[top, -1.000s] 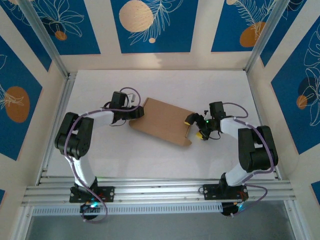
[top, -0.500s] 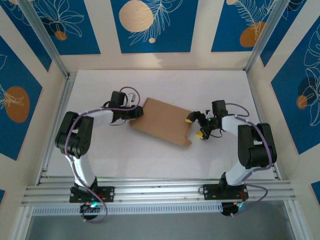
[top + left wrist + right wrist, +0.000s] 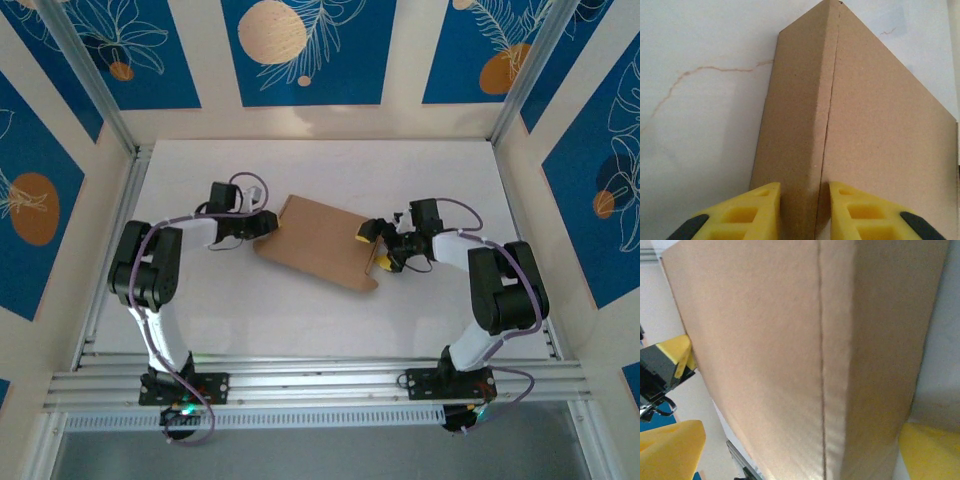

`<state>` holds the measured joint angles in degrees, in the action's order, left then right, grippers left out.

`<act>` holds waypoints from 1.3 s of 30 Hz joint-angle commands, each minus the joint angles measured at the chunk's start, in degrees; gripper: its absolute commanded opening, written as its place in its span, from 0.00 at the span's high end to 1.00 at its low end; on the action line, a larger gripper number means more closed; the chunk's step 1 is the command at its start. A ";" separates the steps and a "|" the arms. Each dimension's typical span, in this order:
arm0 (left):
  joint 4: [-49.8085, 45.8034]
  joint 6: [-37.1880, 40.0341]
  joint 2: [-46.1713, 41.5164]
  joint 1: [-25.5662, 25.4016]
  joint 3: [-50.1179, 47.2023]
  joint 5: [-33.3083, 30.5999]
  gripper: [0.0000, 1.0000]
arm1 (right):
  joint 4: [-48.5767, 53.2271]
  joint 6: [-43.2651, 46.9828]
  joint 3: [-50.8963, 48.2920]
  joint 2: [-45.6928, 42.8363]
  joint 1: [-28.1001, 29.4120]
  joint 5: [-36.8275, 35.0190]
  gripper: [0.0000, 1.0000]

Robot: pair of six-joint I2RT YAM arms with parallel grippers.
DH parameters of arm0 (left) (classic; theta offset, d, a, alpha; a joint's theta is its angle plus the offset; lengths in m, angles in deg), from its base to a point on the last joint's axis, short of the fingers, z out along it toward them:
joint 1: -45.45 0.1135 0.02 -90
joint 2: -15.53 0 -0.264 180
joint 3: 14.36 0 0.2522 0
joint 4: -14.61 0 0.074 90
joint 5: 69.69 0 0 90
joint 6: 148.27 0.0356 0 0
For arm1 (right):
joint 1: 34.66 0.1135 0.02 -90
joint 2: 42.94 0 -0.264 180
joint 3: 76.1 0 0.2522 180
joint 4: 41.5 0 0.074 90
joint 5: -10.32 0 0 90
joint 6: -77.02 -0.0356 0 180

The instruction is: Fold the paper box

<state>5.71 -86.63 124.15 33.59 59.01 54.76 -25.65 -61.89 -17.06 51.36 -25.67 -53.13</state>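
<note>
The paper box (image 3: 318, 242) is seen near the middle of the table (image 3: 430, 170), set at an angle. Its left edge is pinched by the left gripper (image 3: 268, 223). Its right edge is straddled by the right gripper (image 3: 377, 248), its 2 fingers spread wide, released.

We can read no text, label, brand, number or sign anywhere in these views. The paper box (image 3: 320, 243) shows us plain brown cardboard with no print on the faces we see. The blue wall panels (image 3: 340, 60) behind the paper box carry only drawn leaves and orange discs, no letters.
</note>
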 commanded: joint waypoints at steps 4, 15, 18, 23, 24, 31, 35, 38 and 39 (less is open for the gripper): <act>-8.03 -2.10 5.32 2.68 -4.31 -2.11 0.79 | -1.20 1.18 1.22 -0.17 -0.71 1.58 0.01; -7.36 -2.24 6.98 3.29 -4.44 -1.40 0.83 | -1.55 2.06 3.61 2.38 -0.79 0.77 0.00; -7.39 -2.12 7.22 3.22 -4.46 -1.23 0.84 | -3.63 0.78 4.40 4.53 -0.23 2.51 0.01; -6.62 -2.46 8.26 3.33 -4.98 -0.75 0.86 | -8.03 -0.96 4.79 6.93 0.60 6.75 0.04; -6.26 -2.73 8.29 3.29 -5.20 -0.60 0.87 | -9.64 -1.43 4.71 7.26 0.87 8.28 0.05; -7.66 -1.83 8.07 3.38 -5.08 -1.54 0.88 | -3.03 1.56 3.72 1.90 0.64 1.27 0.07; -7.75 -1.75 8.07 3.74 -5.12 -1.70 0.88 | -2.18 2.49 0.16 -3.29 -1.94 -2.78 0.06; -7.71 -1.73 8.05 3.98 -5.08 -1.78 0.88 | -1.67 3.02 -0.53 -4.80 -3.24 -2.77 0.05; -7.85 -1.72 8.01 3.95 -5.06 -1.84 0.88 | -1.14 3.26 -0.24 -4.55 -3.41 -2.64 0.05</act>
<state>10.91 -89.40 126.40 37.20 57.90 61.39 -29.52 -60.49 -16.49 47.21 -28.31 -54.69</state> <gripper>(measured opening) 0.119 0.945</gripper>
